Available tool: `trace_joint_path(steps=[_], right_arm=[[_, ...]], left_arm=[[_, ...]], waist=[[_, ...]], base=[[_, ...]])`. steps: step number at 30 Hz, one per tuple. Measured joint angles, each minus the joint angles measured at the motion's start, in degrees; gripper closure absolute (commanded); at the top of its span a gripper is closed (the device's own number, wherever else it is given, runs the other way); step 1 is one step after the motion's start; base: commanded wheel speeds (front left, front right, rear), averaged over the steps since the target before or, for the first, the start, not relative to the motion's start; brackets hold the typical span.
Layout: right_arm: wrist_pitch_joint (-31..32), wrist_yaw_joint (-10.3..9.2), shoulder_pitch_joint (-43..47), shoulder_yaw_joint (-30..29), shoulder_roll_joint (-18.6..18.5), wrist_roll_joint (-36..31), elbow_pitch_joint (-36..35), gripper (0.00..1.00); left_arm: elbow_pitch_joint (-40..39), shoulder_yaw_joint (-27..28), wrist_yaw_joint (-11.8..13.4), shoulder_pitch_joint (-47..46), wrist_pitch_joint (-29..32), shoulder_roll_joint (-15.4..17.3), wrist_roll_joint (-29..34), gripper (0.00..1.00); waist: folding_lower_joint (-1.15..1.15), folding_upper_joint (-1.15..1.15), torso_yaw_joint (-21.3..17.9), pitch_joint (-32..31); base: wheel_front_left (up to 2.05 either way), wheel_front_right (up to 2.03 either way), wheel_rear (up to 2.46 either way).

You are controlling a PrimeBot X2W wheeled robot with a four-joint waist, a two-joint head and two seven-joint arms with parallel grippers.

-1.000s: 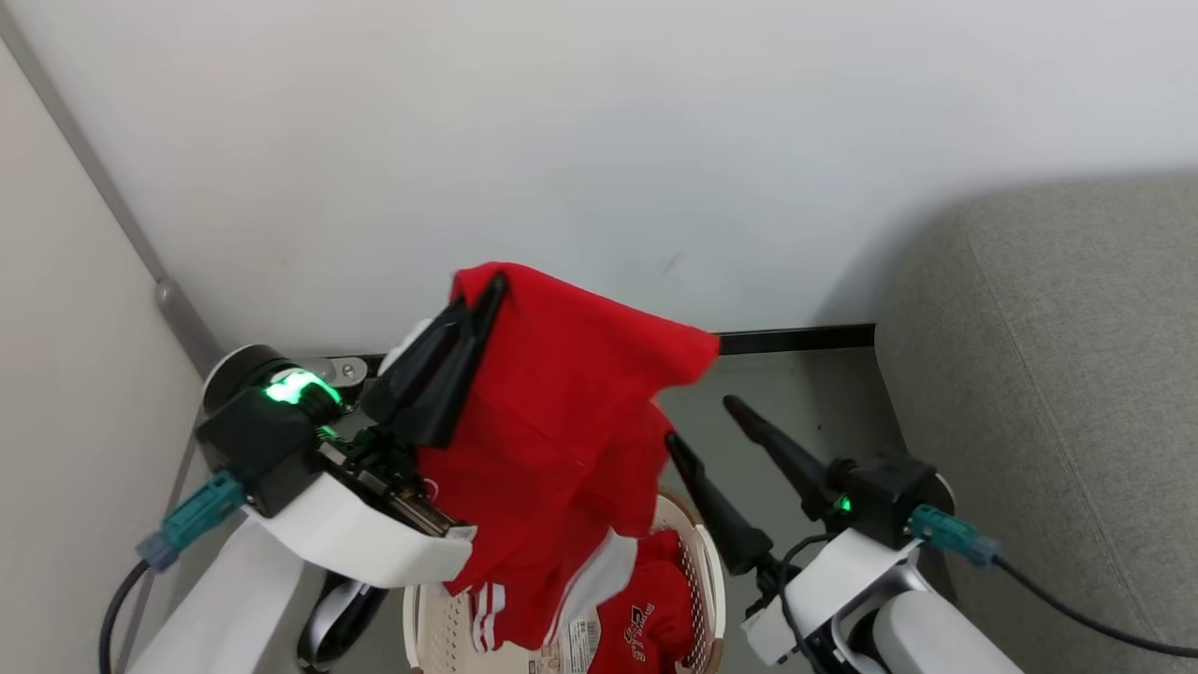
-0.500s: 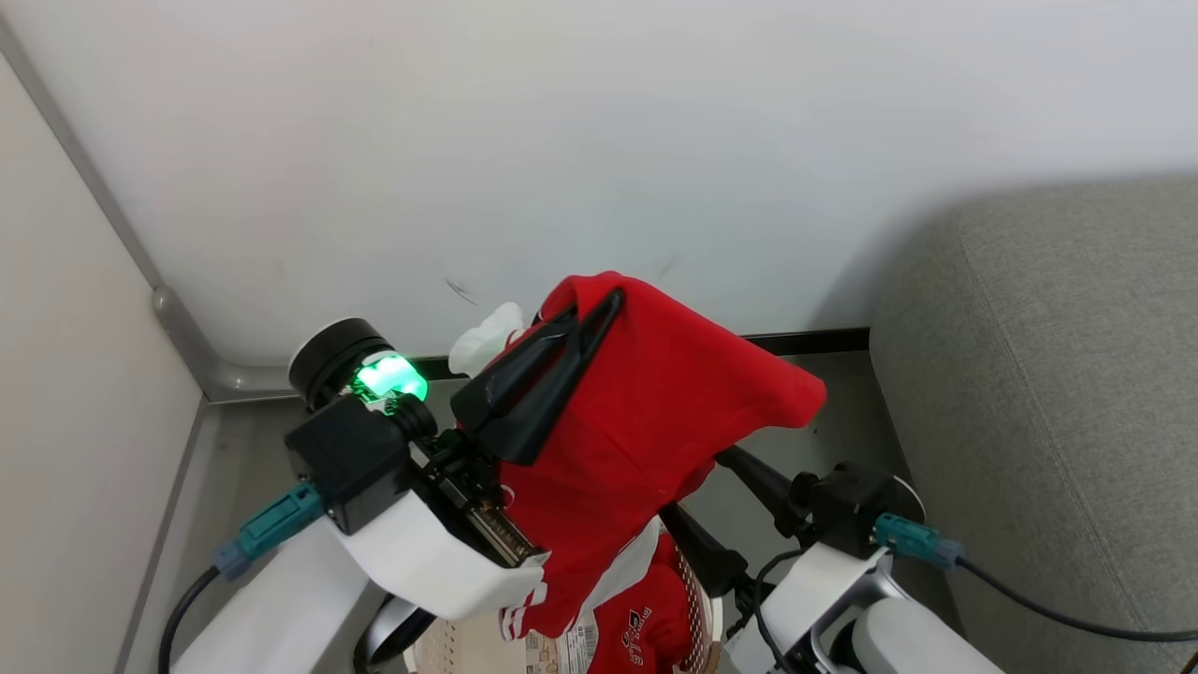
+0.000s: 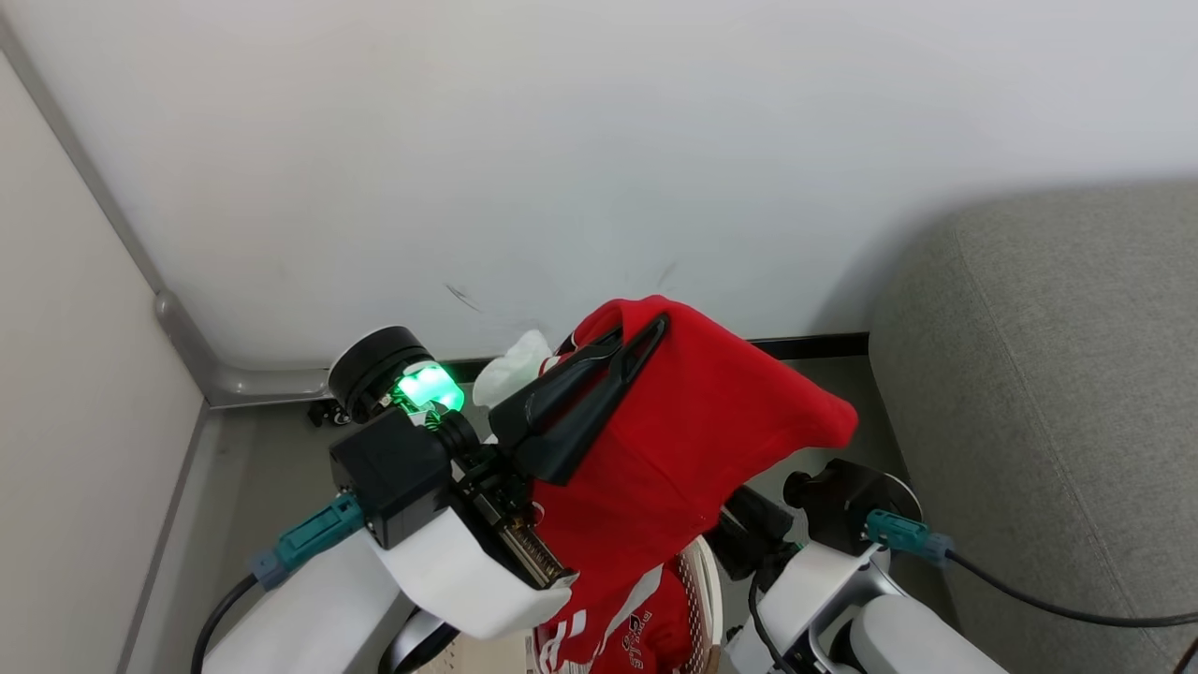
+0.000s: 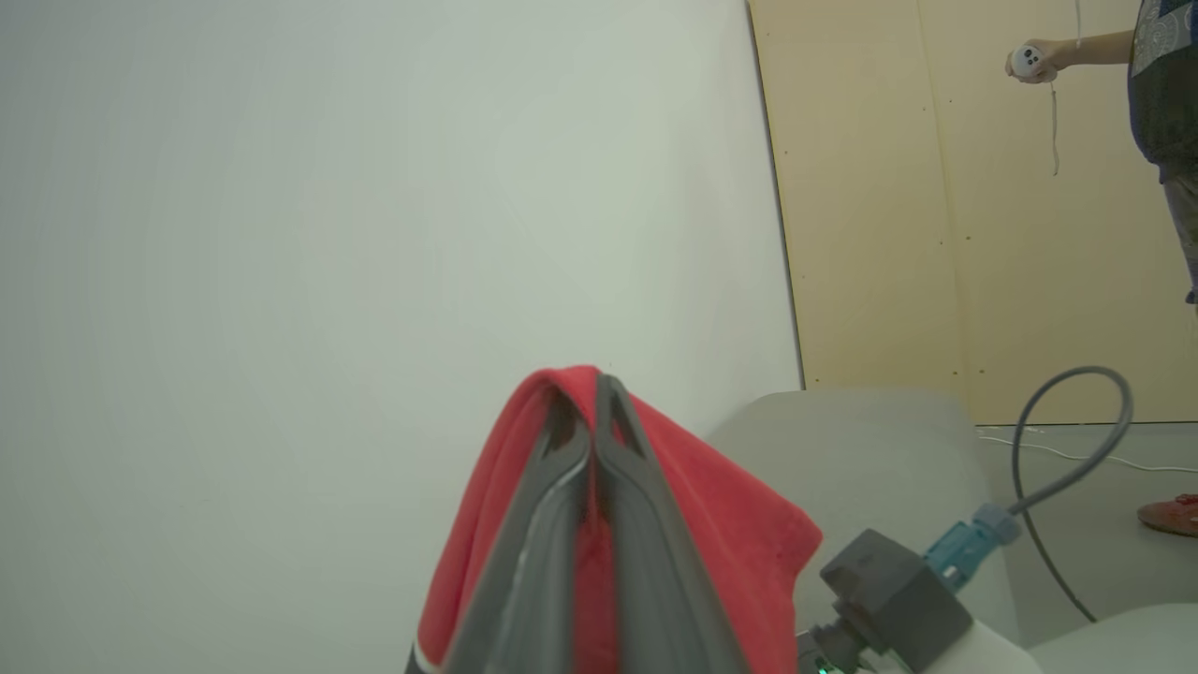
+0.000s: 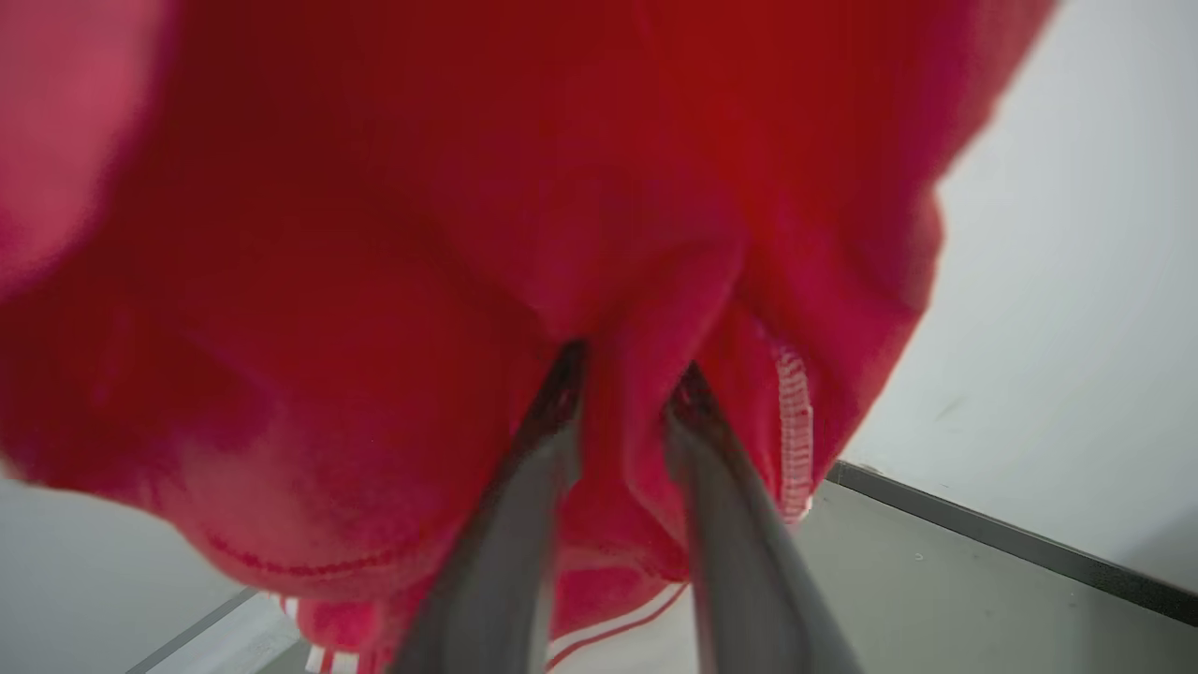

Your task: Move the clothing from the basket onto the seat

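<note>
My left gripper (image 3: pixel 653 329) is shut on the top fold of the large red jersey (image 3: pixel 683 440) and holds it high above the basket (image 3: pixel 708 585). The cloth hangs down, its white stripes near the basket's mouth. In the left wrist view the closed fingers (image 4: pixel 618 468) pinch red cloth (image 4: pixel 730 524). My right gripper (image 5: pixel 627 374) is closing under the hanging jersey (image 5: pixel 374 234), a fold of it between the fingertips. The smaller red piece with the logo (image 3: pixel 646 629) lies in the basket. The grey sofa (image 3: pixel 1058 374) stands at the right.
A white wall rises right behind the jersey, with a dark skirting strip and grey floor (image 3: pixel 262 468) below. A beige panel closes the left side. In the left wrist view a person's hand (image 4: pixel 1029 61) holds a controller at the far upper right.
The left gripper has carried the jersey rightward, closer to the sofa. The right gripper's fingers, free beside the cloth before, are now under it. The head camera has shifted too.
</note>
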Motion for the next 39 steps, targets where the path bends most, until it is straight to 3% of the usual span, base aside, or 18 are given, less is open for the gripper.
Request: trace_joint_path(steps=[19, 20, 23, 24, 39], right_arm=[[0.0, 0.0, -0.4, -1.0, 0.0, 1.0, -2.6, 1.0], [0.0, 0.0, -0.5, -1.5, 0.0, 1.0, -2.9, 1.0], [0.0, 0.0, -1.4, -2.7, 0.0, 1.1, -3.9, 1.0], [0.0, 0.0, -1.4, -3.2, 0.0, 1.2, -4.4, 1.0], [0.0, 0.0, -1.0, -7.1, -0.3, 1.1, -6.6, 1.0]], left_arm=[[6.6, 1.3, 0.1, 1.1, 0.1, -0.3, -4.0, 1.0], [7.0, 1.5, 0.1, 1.2, 0.1, -0.3, -4.1, 0.93], [7.8, 2.0, 0.1, 1.3, 0.1, -0.3, -4.1, 0.39], [8.2, 2.0, 0.1, 1.4, 0.3, -0.2, -4.2, 0.0], [10.1, 2.6, 0.3, 1.6, 0.4, 0.0, -4.7, 0.0]], waist=[[0.0, 0.0, 0.1, 0.1], [0.0, 0.0, 0.1, 0.2], [0.0, 0.0, 0.1, 0.3], [0.0, 0.0, 0.1, 0.3], [0.0, 0.0, -1.2, 0.6]], base=[[0.0, 0.0, 0.0], [0.0, 0.0, 0.0], [0.0, 0.0, 0.0], [0.0, 0.0, 0.0], [0.0, 0.0, 0.0]])
